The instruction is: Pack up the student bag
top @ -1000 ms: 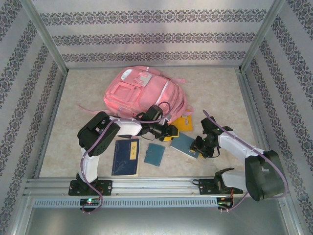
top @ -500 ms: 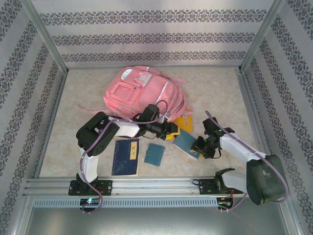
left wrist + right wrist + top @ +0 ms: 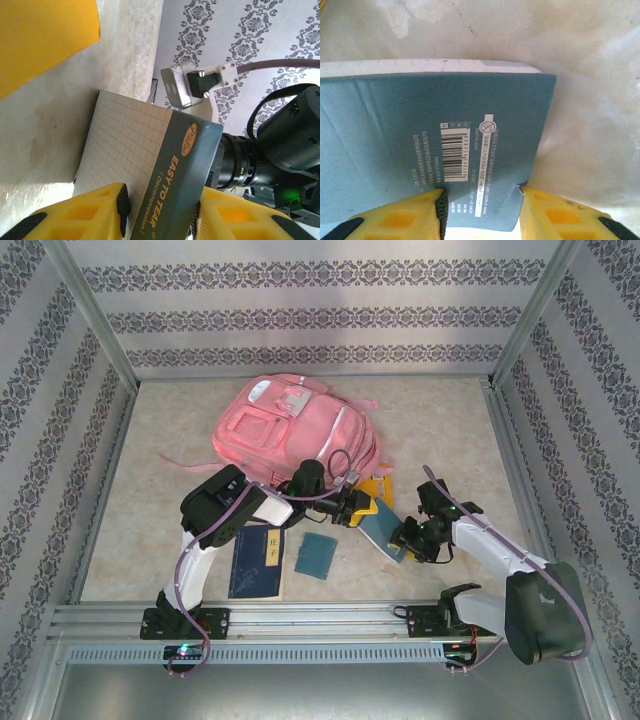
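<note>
The student bag (image 3: 290, 425), a big pink backpack, lies flat at the back middle of the table. A teal notepad (image 3: 383, 526) hangs tilted in front of it, held between both grippers. My left gripper (image 3: 362, 510) grips its bound end: the grid page and the "EASY TO TEAR" strip (image 3: 165, 165) sit between the yellow fingers (image 3: 80, 215). My right gripper (image 3: 405, 540) is part open on the opposite end. There the barcoded back cover (image 3: 445, 120) runs between its fingers (image 3: 560, 215), creased at one corner.
A yellow book (image 3: 377, 487) lies against the bag's lower right corner, just behind the notepad. A dark blue book (image 3: 258, 560) and a small teal booklet (image 3: 318, 555) lie on the near table. Metal frame posts and patterned walls enclose the table.
My left arm has reached right and its jaws have narrowed onto the notepad. The notepad has risen and tilted off the table. My right gripper has kept its hold and shifted slightly.
</note>
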Controlling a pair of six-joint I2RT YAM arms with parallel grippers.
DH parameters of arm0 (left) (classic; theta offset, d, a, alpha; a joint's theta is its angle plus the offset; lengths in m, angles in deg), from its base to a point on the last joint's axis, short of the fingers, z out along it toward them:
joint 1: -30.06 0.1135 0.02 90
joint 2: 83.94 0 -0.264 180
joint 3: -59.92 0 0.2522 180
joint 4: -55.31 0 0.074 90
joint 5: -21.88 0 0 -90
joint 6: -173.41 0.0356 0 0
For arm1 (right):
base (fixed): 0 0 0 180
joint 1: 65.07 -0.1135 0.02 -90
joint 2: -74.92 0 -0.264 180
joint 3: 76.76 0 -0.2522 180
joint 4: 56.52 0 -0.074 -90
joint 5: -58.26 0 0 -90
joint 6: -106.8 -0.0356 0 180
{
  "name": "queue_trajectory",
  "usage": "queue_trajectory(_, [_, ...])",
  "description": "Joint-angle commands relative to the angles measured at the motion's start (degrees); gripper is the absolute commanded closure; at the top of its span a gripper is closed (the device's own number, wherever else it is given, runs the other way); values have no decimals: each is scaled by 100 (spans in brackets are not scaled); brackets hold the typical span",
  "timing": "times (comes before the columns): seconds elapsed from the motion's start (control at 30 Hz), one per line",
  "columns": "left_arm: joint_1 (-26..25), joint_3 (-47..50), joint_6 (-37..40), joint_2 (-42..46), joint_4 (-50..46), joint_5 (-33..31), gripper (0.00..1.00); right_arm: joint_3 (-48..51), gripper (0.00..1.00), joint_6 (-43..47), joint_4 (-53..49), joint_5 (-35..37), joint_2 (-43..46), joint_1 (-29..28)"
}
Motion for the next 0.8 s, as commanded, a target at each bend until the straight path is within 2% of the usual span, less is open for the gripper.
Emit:
queue_trajectory(0.0, [-294,-276,308,187,-265,652,61,170,59,91,426,-51,-105,-8])
queue_trajectory(0.1, [-243,-360,1435,507,-1785,500,64,161,59,130,417,-32,-115,9])
queue_trajectory(0.2, [-264,-745,3063,847,-3978,255,62,149,58,145,423,-33,-108,10])
queue_trajectory(0.27, [-309,-1054,3974,934,-5056,30,70,143,58,146,443,-34,-118,19])
queue_trajectory(0.37, [-375,-1243,4132,911,-5190,-80,90,71,57,144,402,-18,-69,32])
queue_trajectory(0.47, [-415,-1416,4415,1084,-5624,-339,100,-125,49,144,149,158,158,28])
queue_trajectory(0.63, [-416,-1840,5667,1869,-7337,-1145,100,-724,32,-37,-800,718,715,4])
queue_trajectory(0.77, [-440,-1814,6330,2803,-7950,-2243,100,-1522,28,-205,-1597,1110,1197,-73])
